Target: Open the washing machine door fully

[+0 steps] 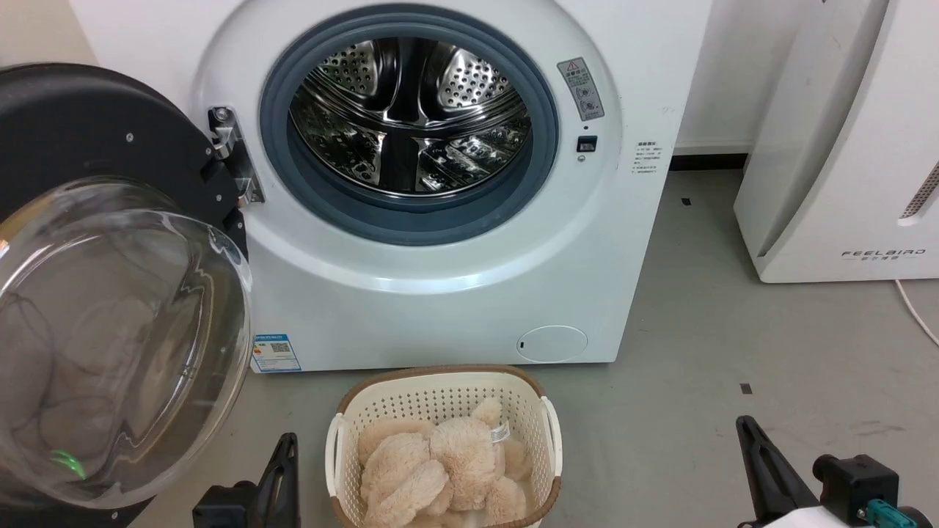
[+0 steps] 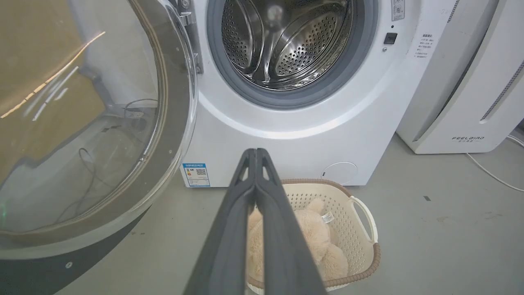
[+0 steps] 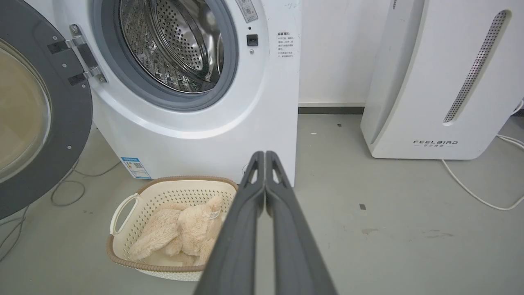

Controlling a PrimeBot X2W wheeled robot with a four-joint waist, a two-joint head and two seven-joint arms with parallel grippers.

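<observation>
At the left of the head view, the washing machine door (image 1: 110,293) is seen standing wide on its hinge (image 1: 233,150), well clear of the drum mouth (image 1: 407,117), with its glass bowl (image 1: 125,352) bulging toward the camera. The washing machine (image 1: 440,293) is set behind a basket (image 1: 440,378) in which a plush toy (image 1: 440,469) is laid.

The left gripper (image 1: 290,440) is held low, just right of the door's lower edge and apart from it. The right gripper (image 1: 744,425) is held well off on the other side. Its fingers (image 3: 245,229) are pressed together on nothing, as are the left ones.

The door is judged open or nearly so. It lies up and to the left of the left gripper, so of the 2 arms the left is nearer for any last push outward.
</observation>
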